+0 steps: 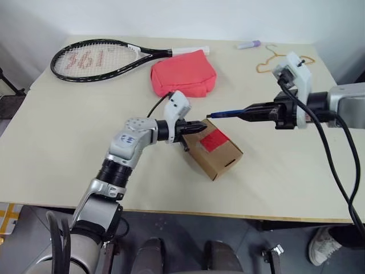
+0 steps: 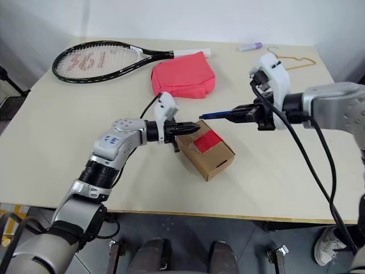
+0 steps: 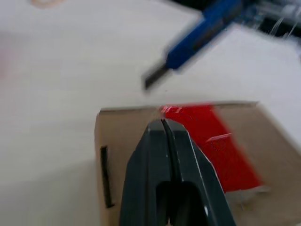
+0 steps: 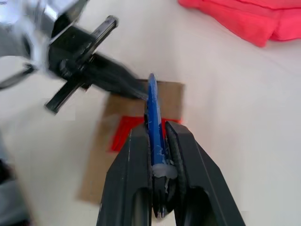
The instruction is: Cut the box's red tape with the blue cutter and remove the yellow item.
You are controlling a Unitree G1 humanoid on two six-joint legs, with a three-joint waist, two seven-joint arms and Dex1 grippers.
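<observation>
On the beige table (image 1: 68, 154), apparently unopened, sits the box (image 1: 217, 151).

The box (image 1: 215, 151) sits on the table (image 1: 68, 142), pouch (image 1: 183, 74) behind it, racket (image 1: 100, 59) far left.

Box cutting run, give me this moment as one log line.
left hand: shut, on box top | right hand: shut on blue cutter | tip near box's edge | red tape: uncut | box: closed
</observation>
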